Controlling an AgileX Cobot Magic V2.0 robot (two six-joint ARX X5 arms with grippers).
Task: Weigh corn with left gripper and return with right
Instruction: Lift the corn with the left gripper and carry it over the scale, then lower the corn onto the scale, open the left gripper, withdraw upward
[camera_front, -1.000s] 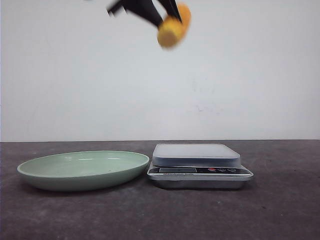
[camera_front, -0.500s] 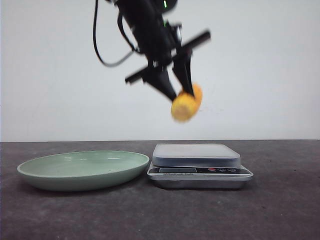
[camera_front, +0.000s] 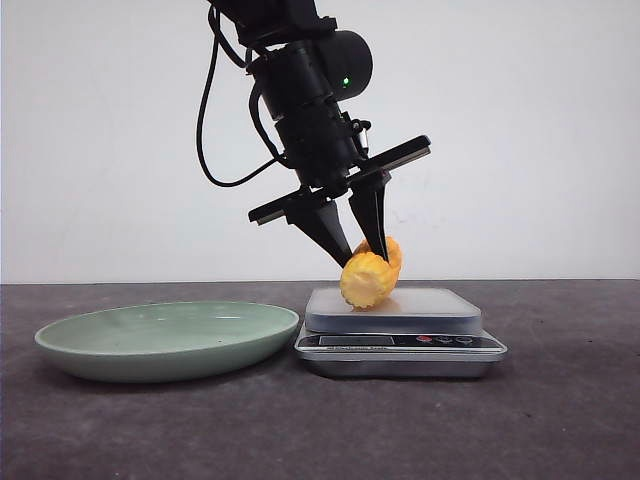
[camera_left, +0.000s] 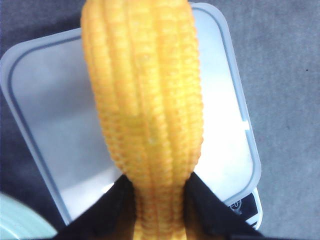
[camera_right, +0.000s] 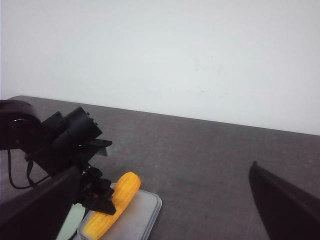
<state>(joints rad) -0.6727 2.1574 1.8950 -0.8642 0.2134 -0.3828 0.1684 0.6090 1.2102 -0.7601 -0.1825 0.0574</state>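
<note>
Yellow-orange corn (camera_front: 370, 272) sits at the centre of the front view, pinched between the two black jaws of the left gripper (camera_front: 360, 250). The jaws close on the cob from either side near its upper end, and the cob slants down toward the lower left, its paler cut end facing the camera. The lower end of the cob is at the surface of the pale platform of a kitchen scale (camera_front: 398, 330); whether it touches or hovers just above cannot be told from this angle. The black left arm (camera_front: 305, 90) comes down from the upper middle of the frame, a small green light showing on its body.

The scale stands on a dark grey tabletop (camera_front: 560, 420), right of centre. Just beside it, on the lower left, lies a shallow pale green plate (camera_front: 165, 340), close to the scale's edge.

In the left wrist view the cob (camera_left: 145, 105) fills the middle of the frame, lying lengthwise over the scale platform (camera_left: 45, 125), with the black fingers (camera_left: 205, 202) pressing its sides at the bottom.

In the right wrist view the cob (camera_right: 112, 205) appears at the lower left, over the scale. The right gripper's (camera_right: 150, 220) jaws stand wide apart at the bottom corners, holding nothing, well away from the cob.
</note>
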